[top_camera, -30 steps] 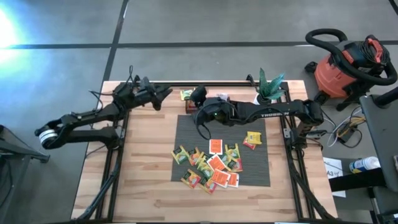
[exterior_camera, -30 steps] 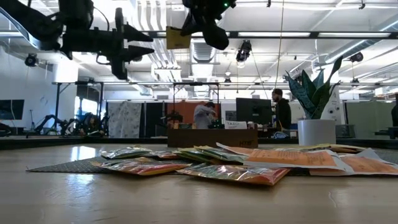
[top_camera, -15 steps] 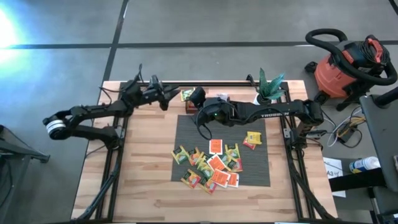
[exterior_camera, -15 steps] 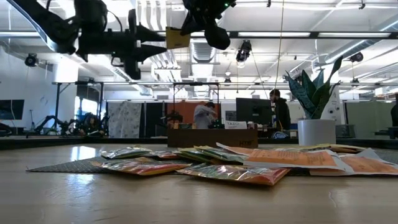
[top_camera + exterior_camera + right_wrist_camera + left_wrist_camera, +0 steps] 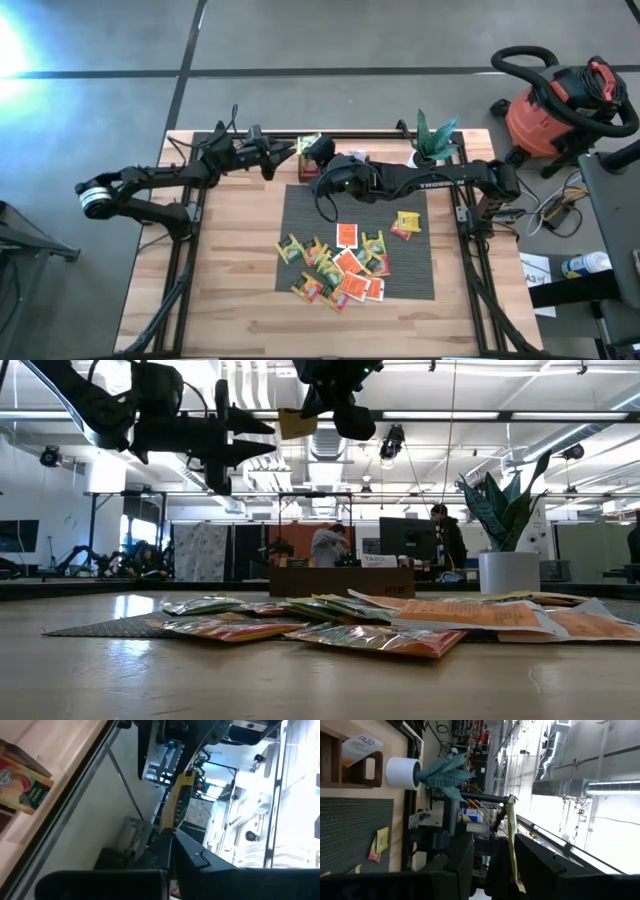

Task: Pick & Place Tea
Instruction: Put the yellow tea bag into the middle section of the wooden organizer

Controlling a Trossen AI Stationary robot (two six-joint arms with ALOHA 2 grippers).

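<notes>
Holding one yellow sachet (image 5: 308, 143) edge-on in my shut right end effector (image 5: 314, 150), I hang over the desk's (image 5: 240, 260) far edge, near the wooden tray (image 5: 303, 168). My left end effector (image 5: 287, 154) has swung in from the left, fingers parted, beside it: probably a handover. Most of the other sachets (image 5: 335, 268) lie heaped on the mat (image 5: 300, 210).
</notes>
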